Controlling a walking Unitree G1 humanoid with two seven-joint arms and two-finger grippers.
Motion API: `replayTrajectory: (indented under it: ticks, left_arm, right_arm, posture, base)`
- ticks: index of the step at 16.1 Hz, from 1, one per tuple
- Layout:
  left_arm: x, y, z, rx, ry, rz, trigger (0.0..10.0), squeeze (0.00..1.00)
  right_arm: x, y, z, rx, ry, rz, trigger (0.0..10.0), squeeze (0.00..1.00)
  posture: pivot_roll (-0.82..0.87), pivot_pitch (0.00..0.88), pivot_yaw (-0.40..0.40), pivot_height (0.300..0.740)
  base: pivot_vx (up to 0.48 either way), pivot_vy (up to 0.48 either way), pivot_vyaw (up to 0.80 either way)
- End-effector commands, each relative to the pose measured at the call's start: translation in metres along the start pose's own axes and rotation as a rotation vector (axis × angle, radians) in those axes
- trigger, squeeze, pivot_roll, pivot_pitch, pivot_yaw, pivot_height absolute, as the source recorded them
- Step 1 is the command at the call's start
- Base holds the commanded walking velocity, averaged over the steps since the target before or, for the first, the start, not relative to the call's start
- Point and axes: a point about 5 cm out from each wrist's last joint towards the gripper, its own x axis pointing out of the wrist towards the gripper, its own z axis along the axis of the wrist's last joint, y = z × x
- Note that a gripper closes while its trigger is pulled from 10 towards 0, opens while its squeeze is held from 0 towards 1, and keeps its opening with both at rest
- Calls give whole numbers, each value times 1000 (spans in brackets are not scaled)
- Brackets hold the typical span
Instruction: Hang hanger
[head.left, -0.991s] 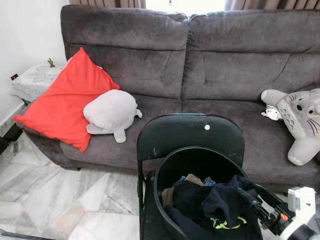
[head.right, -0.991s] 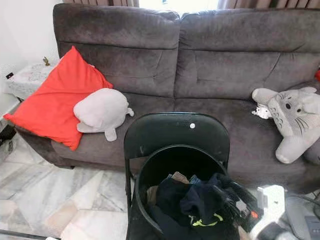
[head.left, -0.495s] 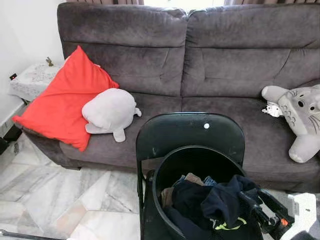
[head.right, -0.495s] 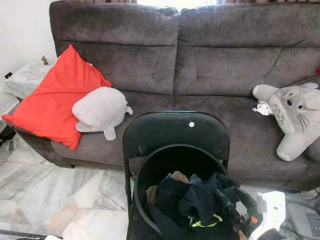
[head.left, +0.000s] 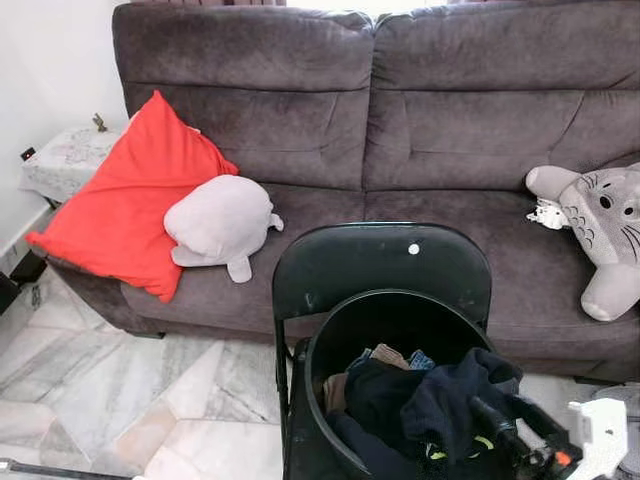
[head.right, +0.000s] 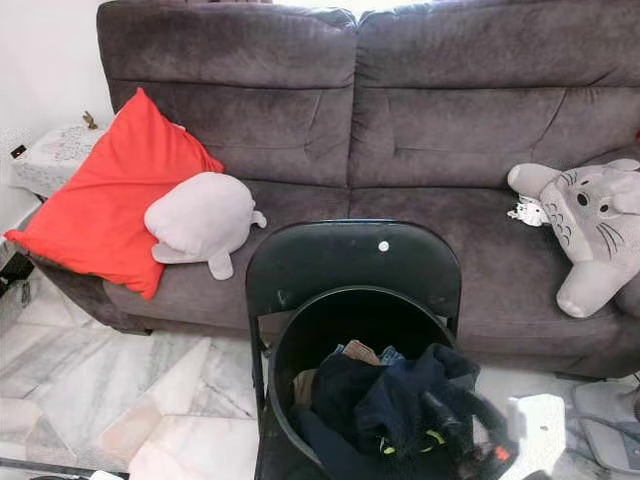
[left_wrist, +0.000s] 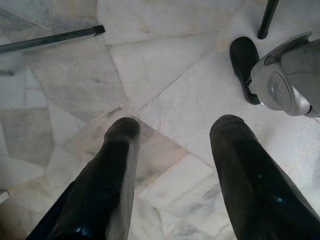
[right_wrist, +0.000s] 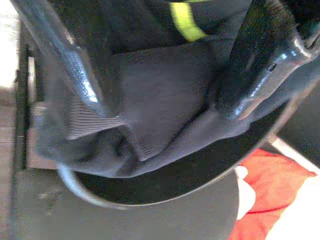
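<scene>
A grey sofa (head.left: 400, 130) holds a red cushion (head.left: 130, 205). A grey plush (head.left: 220, 222) leans against it

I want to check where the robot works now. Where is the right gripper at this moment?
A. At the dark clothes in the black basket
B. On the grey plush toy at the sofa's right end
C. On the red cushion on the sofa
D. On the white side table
A: the right gripper reaches into the dark clothes piled in the black basket, its fingers spread around the fabric.
</scene>
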Motion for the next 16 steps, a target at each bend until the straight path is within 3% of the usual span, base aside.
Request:
replayTrajectory:
  ticks: [1, 4, 7, 9, 11, 16]
  left_arm:
    - [-2, 6, -8, 15, 32, 13, 10000, 0]
    - [-2, 6, -8, 17, 32, 10, 10000, 0]
    - [-2, 6, -8, 19, 32, 10, 10000, 0]
    - [-2, 6, -8, 20, 33, 11, 10000, 0]
    - [-2, 6, -8, 24, 34, 10, 10000, 0]
    - [-2, 5, -7, 22, 31, 11, 10000, 0]
  right_arm:
    - [1, 13, 3, 13, -16, 66, 10000, 0]
    - [0, 32, 1, 39, -20, 148, 10000, 0]
    - [-3, 35, -3, 22, -11, 111, 10000, 0]
    - [-6, 17, 6, -20, -81, -59, 10000, 0]
    - [-15, -10, 26, -25, -199, -276, 10000, 0]
    - [-11, -22, 17, 5, -150, -274, 10000, 0]
  posture:
    - [-101, 99, 93, 740]
    - [-103, 98, 92, 740]
    - [-102, 97, 92, 740]
    - [-106, 99, 92, 740]
    - [-115, 99, 91, 740]
    - [-102, 98, 87, 740]
  base:
    - [0, 0, 0]
    - [0, 0, 0]
    - [0, 0, 0]
    - [0, 0, 0]
    - [0, 0, 0]
    - [0, 0, 0]
